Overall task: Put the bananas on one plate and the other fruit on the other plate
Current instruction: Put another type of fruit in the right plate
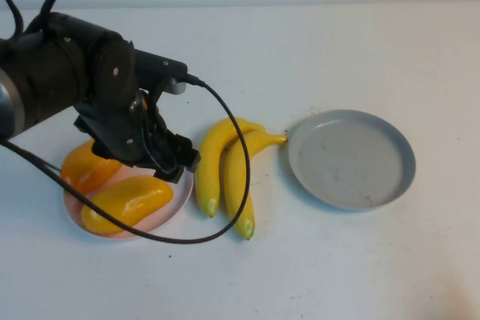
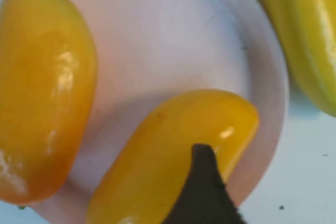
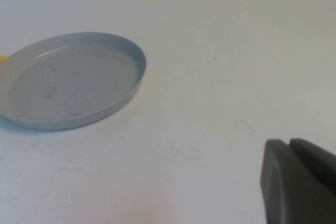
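Both mangoes (image 1: pixel 124 201) lie on the pink plate (image 1: pixel 178 201) at near left; the left gripper (image 1: pixel 161 151) hovers above, apparently parted and empty; lift straight clear, then take the bananas (image 1: pixel 225 166) toward the grey plate (image 1: pixel 351 159) at right; the right gripper (image 3: pixel 296 182), off to the right, is closed, empty.

pale pink plate (image 1: pixel 180 201) holding an orange mango (image 1: pixel 84 168) and a golden-yellow mango (image 1: pixel 126 204), both glossy with white highlights. two yellow bananas (image 1: pixel 225 166) with greenish tips on a white table (image 1: pixel 337 267). blue-grey plate (image 1: pixel 405 157) with a few dark specks on its floor. left gripper (image 1: pixel 161 151) black, on a black arm with a black cable (image 1: pixel 244 162). right gripper (image 3: pixel 299 182) dark grey in the right wrist view.
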Robot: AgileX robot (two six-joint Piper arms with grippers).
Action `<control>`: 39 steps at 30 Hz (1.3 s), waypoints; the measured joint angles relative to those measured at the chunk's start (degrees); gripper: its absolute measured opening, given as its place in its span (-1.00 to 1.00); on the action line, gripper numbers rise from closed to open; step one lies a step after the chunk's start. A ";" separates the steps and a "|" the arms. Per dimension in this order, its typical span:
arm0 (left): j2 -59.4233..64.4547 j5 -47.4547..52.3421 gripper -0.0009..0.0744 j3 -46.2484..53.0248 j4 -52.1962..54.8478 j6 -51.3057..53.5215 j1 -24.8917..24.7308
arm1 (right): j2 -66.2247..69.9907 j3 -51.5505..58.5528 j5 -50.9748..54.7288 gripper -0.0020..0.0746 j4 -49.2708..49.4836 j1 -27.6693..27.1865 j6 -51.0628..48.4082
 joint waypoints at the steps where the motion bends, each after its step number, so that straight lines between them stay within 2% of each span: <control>1: -0.57 0.00 0.26 -0.13 -0.44 0.49 -0.67 | 0.00 0.00 0.04 -0.99 0.00 0.00 0.00; 3: -1.95 0.00 -0.05 -0.13 -0.74 1.00 -1.83 | 0.00 0.00 0.04 -0.99 0.00 0.00 0.00; 6: -4.59 -0.54 -0.62 -0.13 -0.76 1.58 -3.52 | 0.00 0.00 0.04 -0.99 0.00 0.00 0.00; 9: -8.13 -1.25 -0.88 -0.13 -0.86 1.66 -4.57 | 0.00 0.00 0.04 -0.99 0.00 0.00 0.00; 16: -17.74 -4.63 -0.97 2.80 -1.19 1.71 -5.01 | 0.00 0.00 0.04 -0.99 0.00 0.00 0.00; 29: -41.95 -30.66 -0.98 32.49 -5.12 1.60 -5.01 | 0.00 0.00 0.04 -0.99 0.00 0.00 0.00; 34: -49.47 -31.07 -0.98 38.22 -5.69 1.73 -5.01 | 0.00 0.00 0.04 -0.99 0.00 0.00 0.00; 39: -50.95 -30.05 -0.98 39.32 -5.74 1.98 -5.01 | 0.00 0.00 0.04 -0.99 0.00 0.00 0.00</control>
